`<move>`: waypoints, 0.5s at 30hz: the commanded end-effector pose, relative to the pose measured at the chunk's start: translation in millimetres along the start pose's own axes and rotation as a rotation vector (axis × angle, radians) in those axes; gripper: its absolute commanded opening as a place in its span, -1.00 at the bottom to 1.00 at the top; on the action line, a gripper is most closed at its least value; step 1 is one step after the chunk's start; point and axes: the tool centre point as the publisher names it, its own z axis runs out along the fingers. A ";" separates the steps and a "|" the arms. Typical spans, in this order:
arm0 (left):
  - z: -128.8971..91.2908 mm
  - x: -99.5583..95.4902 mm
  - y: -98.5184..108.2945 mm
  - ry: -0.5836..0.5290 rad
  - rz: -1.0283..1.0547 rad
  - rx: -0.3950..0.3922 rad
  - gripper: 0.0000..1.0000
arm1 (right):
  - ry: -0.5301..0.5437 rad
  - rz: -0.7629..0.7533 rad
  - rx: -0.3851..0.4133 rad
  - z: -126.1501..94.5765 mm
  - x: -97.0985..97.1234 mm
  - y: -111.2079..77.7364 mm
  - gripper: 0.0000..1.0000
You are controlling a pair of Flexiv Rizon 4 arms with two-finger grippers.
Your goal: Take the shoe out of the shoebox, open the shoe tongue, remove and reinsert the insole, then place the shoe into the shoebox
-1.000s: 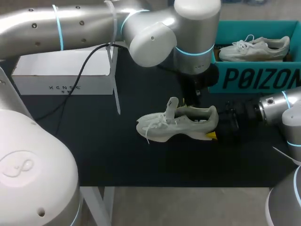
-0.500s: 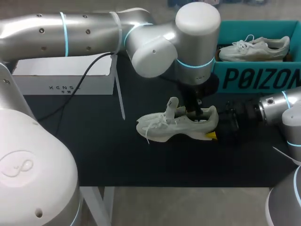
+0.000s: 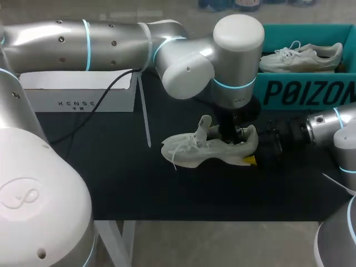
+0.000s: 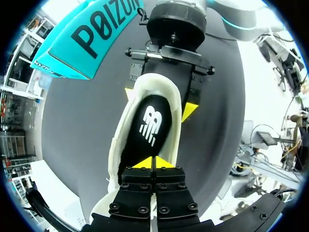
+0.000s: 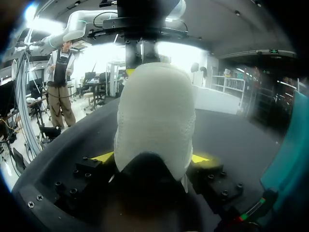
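Two arms on one shoe. The white shoe stands on the black table about mid-table, with its toe toward the left arm's side and its heel toward the right arm.

The right gripper clamps the heel, with one yellow tip on each side, low down. The left arm reaches in past the middle. The left gripper points down into the shoe's opening, just behind the tongue, which stands up.

The left fingers are pressed together, tips flush, right over the black insole. Can't tell if they touch it or pinch any of it. The insole lies inside the shoe.

The teal shoebox is at the far right, apart from the shoe, with a second white shoe lying in it. A white box is at the far left.
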 end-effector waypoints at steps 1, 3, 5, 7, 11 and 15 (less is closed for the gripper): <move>14.6 -1.2 -6.1 0.020 0.003 -0.008 -1.00 | -0.002 0.001 0.002 4.2 1.1 -1.9 -1.00; 18.7 -0.4 -5.5 0.033 0.005 -0.012 -1.00 | -0.002 0.001 0.002 4.2 1.1 -1.9 -1.00; 22.6 0.7 -5.0 0.044 0.009 -0.014 -1.00 | -0.002 0.001 0.002 4.2 1.1 -1.9 -1.00; 25.6 1.6 -4.3 0.055 0.013 -0.018 -1.00 | -0.002 0.001 0.002 4.2 1.1 -1.9 -1.00; 29.1 2.0 -3.4 0.065 0.018 -0.021 -1.00 | -0.002 0.001 0.002 4.2 1.1 -1.9 -1.00; 31.6 1.1 -2.9 0.077 0.021 -0.025 -1.00 | -0.002 0.001 0.002 4.2 1.1 -1.9 -1.00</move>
